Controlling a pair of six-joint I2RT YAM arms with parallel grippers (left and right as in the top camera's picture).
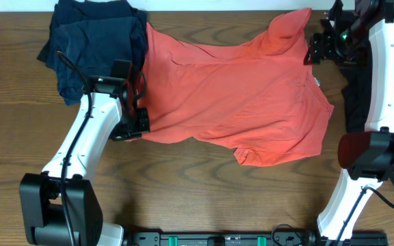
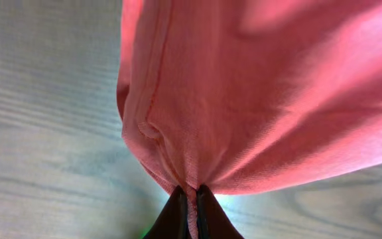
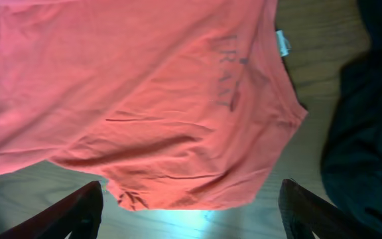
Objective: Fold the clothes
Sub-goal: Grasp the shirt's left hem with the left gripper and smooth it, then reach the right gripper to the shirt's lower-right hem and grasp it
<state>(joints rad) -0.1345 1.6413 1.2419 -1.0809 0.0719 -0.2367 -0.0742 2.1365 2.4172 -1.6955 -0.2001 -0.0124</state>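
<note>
While my left gripper point(image 2: 192, 194) has its jaws clamped on the hem of the red-orange T-shirt point(image 1: 231, 96), the shirt lies spread across the middle of the bench point(image 1: 183, 198). My right gripper point(image 3: 191, 186) hangs near 2 o'clock, jaws wide and empty. Navy garments point(image 1: 94, 41) are heaped at 10 o'clock, and a black garment point(image 1: 356, 102) lies at 3.

Brown wood-grain table point(image 1: 204, 198). Spread across its middle, lightly wrinkled: red-orange T-shirt point(image 1: 238, 102), white neck tag point(image 3: 282, 43) toward the right side. Heaped at the far left corner, touching the shirt's left edge: navy garments point(image 1: 94, 41). Bunched along the right side, just beside the shirt: black garment point(image 3: 363, 146).
</note>
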